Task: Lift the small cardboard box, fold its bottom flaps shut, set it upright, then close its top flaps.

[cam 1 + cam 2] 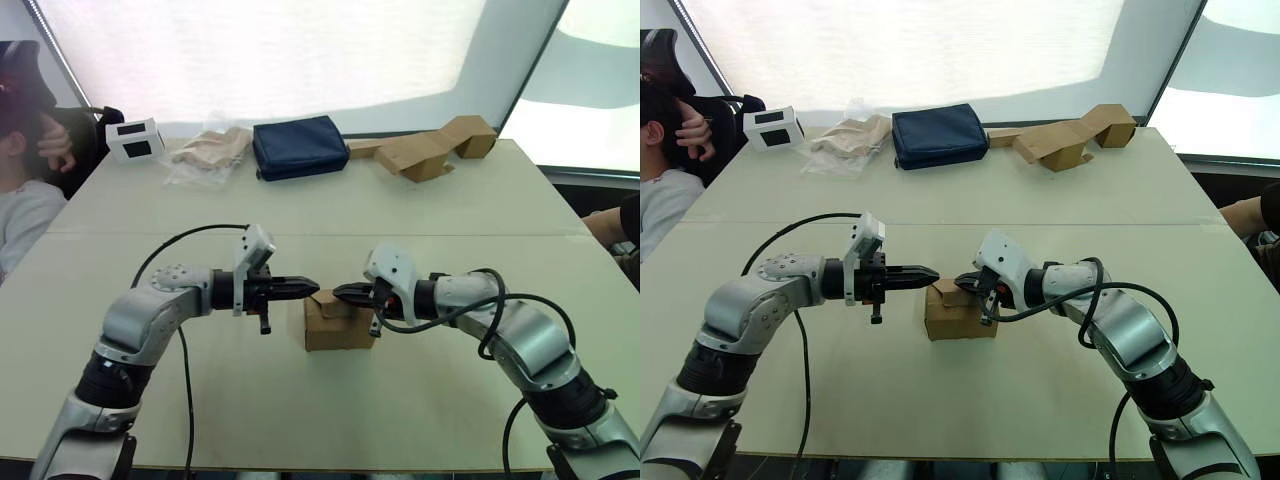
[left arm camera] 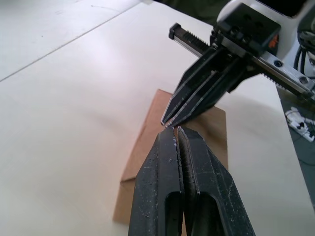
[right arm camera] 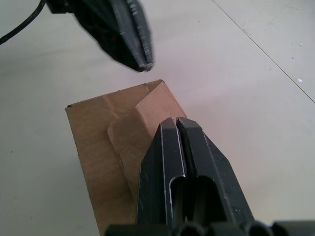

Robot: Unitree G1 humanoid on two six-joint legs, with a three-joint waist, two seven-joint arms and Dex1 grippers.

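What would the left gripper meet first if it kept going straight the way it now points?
Most likely the right gripper. The left gripper, jaws shut, points across the top of the small cardboard box at the right one's shut tips, tip to tip with a narrow gap. Depth is unclear, so it might graze the top flaps first.

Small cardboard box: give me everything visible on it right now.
The small cardboard box is plain brown and unprinted, standing on the pale table between the two grippers. Its top flaps are folded in but not flat, one raised as a ridge. The right gripper, fingers shut, rests on that raised flap; the left gripper, also shut, hovers at the box's top edge.
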